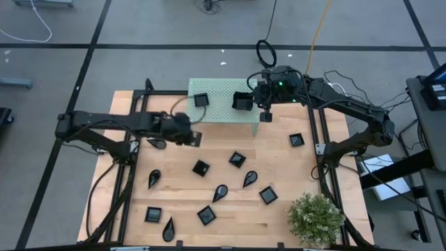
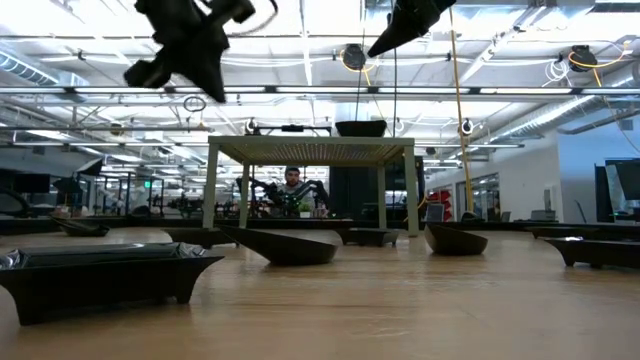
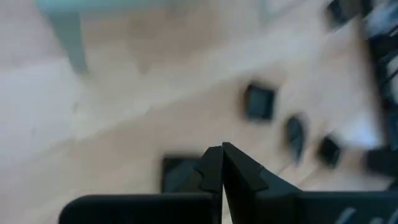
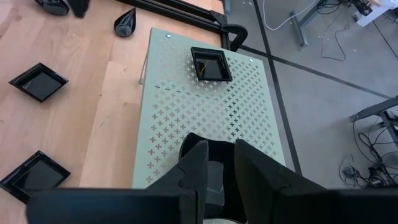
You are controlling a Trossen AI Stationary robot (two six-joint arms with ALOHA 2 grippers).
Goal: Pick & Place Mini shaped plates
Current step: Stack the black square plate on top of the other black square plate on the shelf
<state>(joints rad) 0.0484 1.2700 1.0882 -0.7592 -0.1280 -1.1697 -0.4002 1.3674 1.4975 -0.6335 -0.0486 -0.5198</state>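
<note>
Right gripper (image 4: 214, 163) is hovering over pale green stand (image 1: 223, 104), fingers part open and empty above a square black plate (image 1: 242, 102) at the stand's right end. A 2nd square plate (image 4: 210, 64) is sitting on the stand, well apart from that claw. Left gripper (image 3: 222, 163) is hanging above the table (image 1: 279, 216) w/ fingers pressed together, holding nothing; another square plate (image 3: 177, 173) is lying just beneath/behind its tips. Other black plates are lying scattered on the wood.

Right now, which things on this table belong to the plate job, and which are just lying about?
Job: black mini plates on the wood; square plate on the green stand; plate below the empty right pincer; left pincer, shut.

Lying about: potted plant; cables on the floor.
</note>
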